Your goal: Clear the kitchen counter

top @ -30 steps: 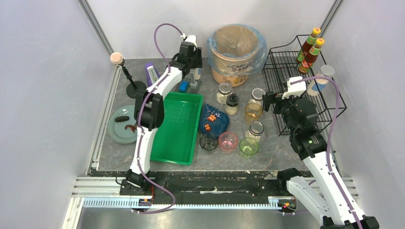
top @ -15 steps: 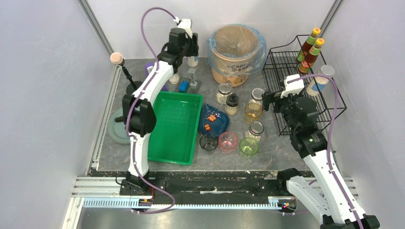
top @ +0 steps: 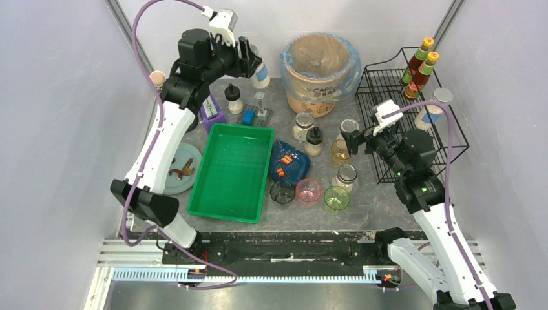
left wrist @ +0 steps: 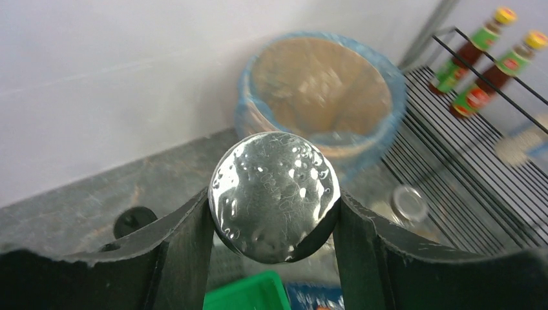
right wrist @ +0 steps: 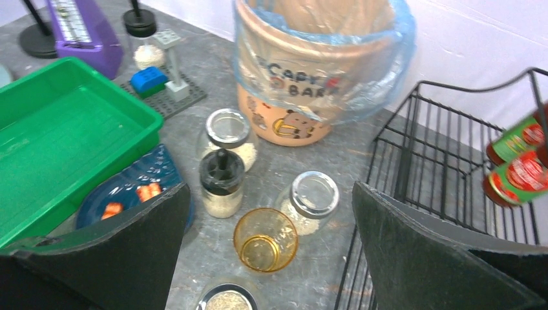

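The kitchen counter [top: 371, 208] is a dark grey mottled top carrying many items. My left gripper [top: 258, 66] is raised at the back left, beside the bin, shut on a white jar [top: 261, 74] with a blue label. In the left wrist view its shiny silver lid [left wrist: 274, 194] fills the gap between the fingers of the left gripper [left wrist: 274, 210]. My right gripper [top: 354, 138] hangs open over the jars at the right. In its wrist view the right gripper [right wrist: 271, 223] frames an amber cup [right wrist: 265, 239] and a glass jar [right wrist: 311, 197], touching neither.
A lined paper bin [top: 320, 64] stands at the back and a black wire rack [top: 399, 97] with sauce bottles [top: 420, 68] at the right. A green tray [top: 234, 171], blue plate [top: 289, 163], several cups [top: 308, 191] and jars [top: 302, 126] fill the middle. A grey plate [top: 181, 169] lies left.
My left arm has lifted the white jar off the counter and swung its elbow out to the left. The right gripper has shifted slightly left, still open.
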Available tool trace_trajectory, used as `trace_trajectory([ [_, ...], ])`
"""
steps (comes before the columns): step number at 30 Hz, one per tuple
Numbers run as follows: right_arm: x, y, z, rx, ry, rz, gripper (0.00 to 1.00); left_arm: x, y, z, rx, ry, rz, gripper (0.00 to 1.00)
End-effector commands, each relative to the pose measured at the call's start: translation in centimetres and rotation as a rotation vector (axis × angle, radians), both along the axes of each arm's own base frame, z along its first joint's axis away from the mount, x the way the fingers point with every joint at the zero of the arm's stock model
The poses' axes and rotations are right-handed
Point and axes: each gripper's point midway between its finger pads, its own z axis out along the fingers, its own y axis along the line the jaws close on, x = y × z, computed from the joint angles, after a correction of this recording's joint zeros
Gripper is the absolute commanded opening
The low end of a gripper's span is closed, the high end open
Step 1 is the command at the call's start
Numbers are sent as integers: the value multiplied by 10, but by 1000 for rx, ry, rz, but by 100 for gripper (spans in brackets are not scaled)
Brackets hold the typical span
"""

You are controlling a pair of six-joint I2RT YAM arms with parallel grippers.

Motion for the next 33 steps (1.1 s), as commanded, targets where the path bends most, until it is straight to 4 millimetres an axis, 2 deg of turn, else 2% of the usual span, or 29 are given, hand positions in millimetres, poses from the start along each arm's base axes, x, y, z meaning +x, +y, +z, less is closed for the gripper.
trace_trajectory([
  [1, -12, 30, 22, 14, -79, 192, 98, -50, -17, 1, -15, 35, -200, 37],
  [6, -32, 68, 17, 50, -137, 445, 98, -95, -36, -12, -26, 88, -370, 37],
  [9, -38, 82, 15, 94, -160, 543, 98, -120, -50, -24, -7, 107, -454, 37],
  [15, -39, 107, 15, 145, -174, 648, 98, -168, -80, -37, 19, 124, -620, 36],
  [22, -40, 140, 8, 133, -163, 717, 98, -212, -112, -37, 53, 102, -773, 36],
  [27, -42, 158, 3, 106, -163, 756, 98, -230, -124, -43, 108, 70, -847, 36],
  [33, -53, 175, 4, 124, -141, 820, 93, -234, -129, -51, 155, 60, -872, 36],
])
